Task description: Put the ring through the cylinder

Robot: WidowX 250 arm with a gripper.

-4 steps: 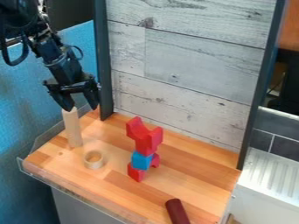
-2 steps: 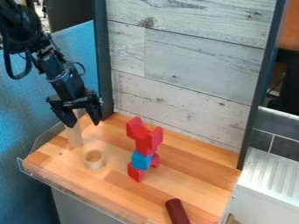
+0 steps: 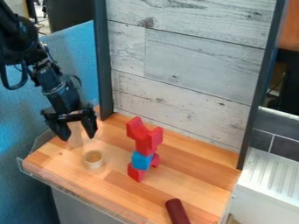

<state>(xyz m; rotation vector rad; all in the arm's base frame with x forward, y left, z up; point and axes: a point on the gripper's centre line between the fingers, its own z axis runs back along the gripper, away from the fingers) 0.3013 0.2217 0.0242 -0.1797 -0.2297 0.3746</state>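
Threading not yet begun: ring (image 3: 93, 160) lies on wooden worktop (image 3: 189, 177) near upright pale cylinder (image 3: 75, 138), and the gripper (image 3: 76, 132), fingers spread and empty, has grasping, lifting and threading all left to do.

We see what seems a lab's mock kitchen, with a robot arm (image 3: 22, 37) over a wooden counter (image 3: 189, 168), beside dark tiles (image 3: 260, 136) and a ribbed white panel (image 3: 271, 173).

Bright, even light across table (image 3: 192, 168); soft pale sheen on its top, left of block stack (image 3: 142, 161).
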